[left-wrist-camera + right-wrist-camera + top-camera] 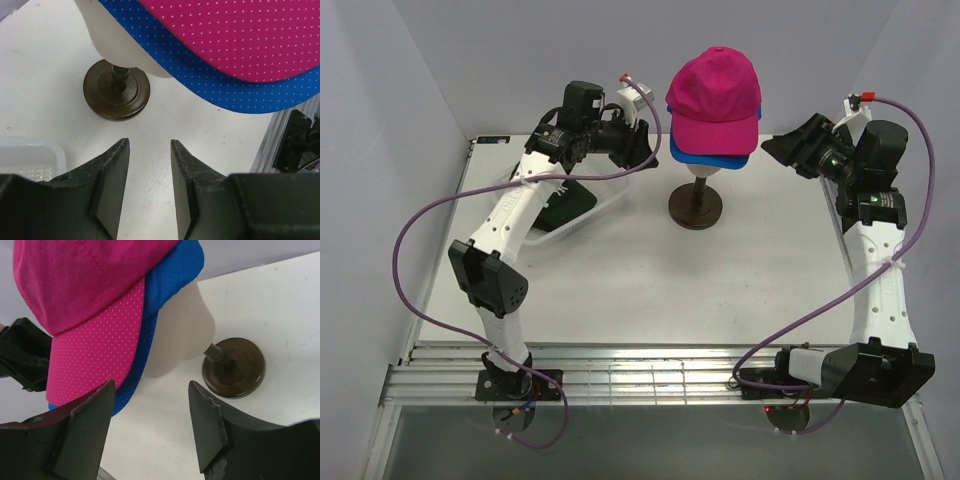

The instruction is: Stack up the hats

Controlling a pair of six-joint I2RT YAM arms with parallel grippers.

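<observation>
A magenta pink cap sits on top of a blue cap on the cream mannequin head. Both brims point toward me. My left gripper is open and empty, just left of the head; its wrist view shows the pink brim over the blue brim above the open left gripper. My right gripper is open and empty, just right of the caps. Its wrist view shows the pink cap and blue cap beyond the right gripper. A dark cap lies in the basket, partly hidden by my left arm.
The mannequin head stands on a dark round base at the back middle of the table. A white mesh basket lies at the back left under my left arm; its corner shows in the left wrist view. Grey walls close in on three sides.
</observation>
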